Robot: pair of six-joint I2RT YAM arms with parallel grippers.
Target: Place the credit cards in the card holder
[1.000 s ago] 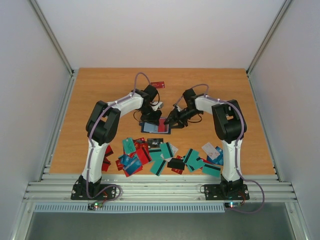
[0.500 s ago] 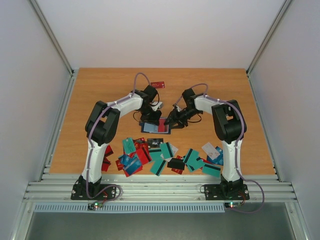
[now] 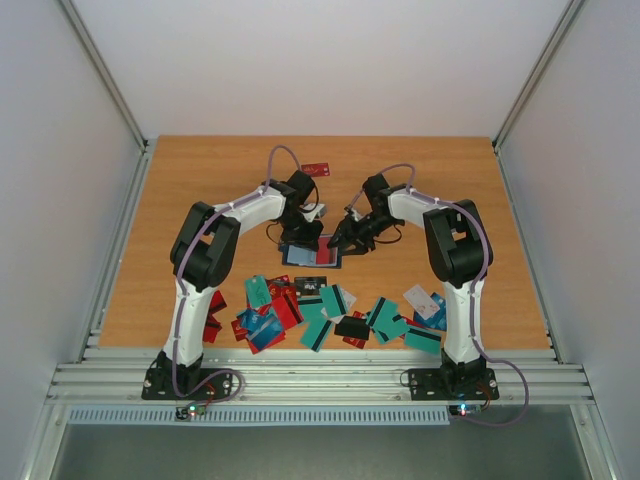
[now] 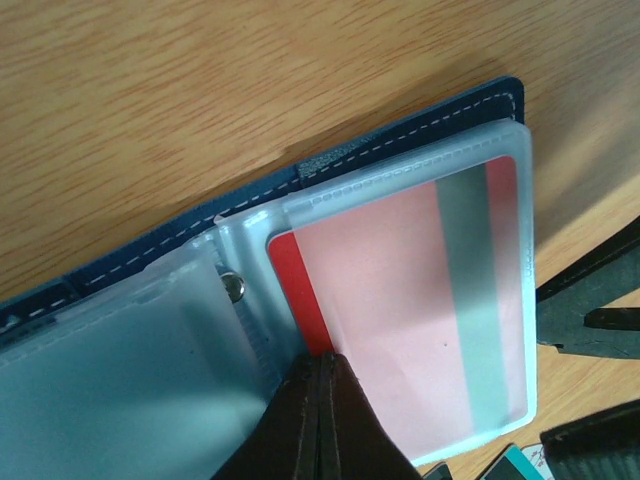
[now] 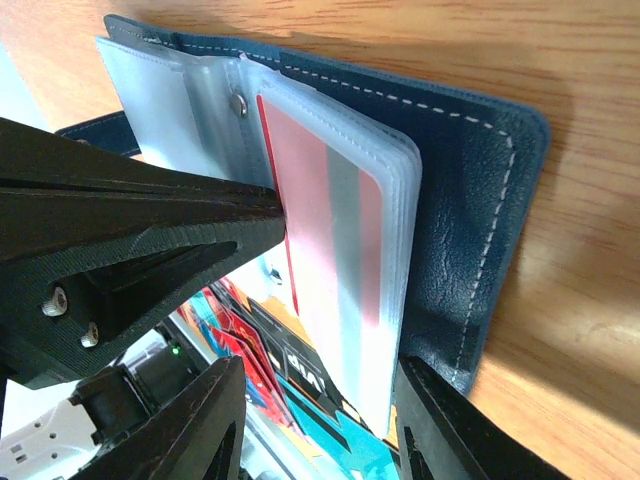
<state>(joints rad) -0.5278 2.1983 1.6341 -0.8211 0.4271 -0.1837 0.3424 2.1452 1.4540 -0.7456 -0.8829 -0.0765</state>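
The card holder (image 3: 311, 255) lies open on the table, its navy cover (image 5: 470, 200) under clear sleeves. A red credit card (image 4: 400, 290) with a grey stripe sits in the top sleeve, its left edge sticking out. My left gripper (image 4: 320, 372) is shut, and its tip presses against that protruding red edge. My right gripper (image 5: 320, 420) is open and straddles the holder's right end. Its right finger (image 5: 440, 425) is at the cover's edge, and there is a gap on the other side. In the top view, the left gripper (image 3: 303, 232) and right gripper (image 3: 336, 243) meet over the holder.
Several loose credit cards (image 3: 320, 310), teal, red, blue, white and black, are scattered between the arm bases near the table's front. One red card (image 3: 316, 169) lies alone at the far side. White walls enclose the table.
The red patch at the holder's right end looks about the same as before. The right gripper has not moved. The left arm has barely moved.
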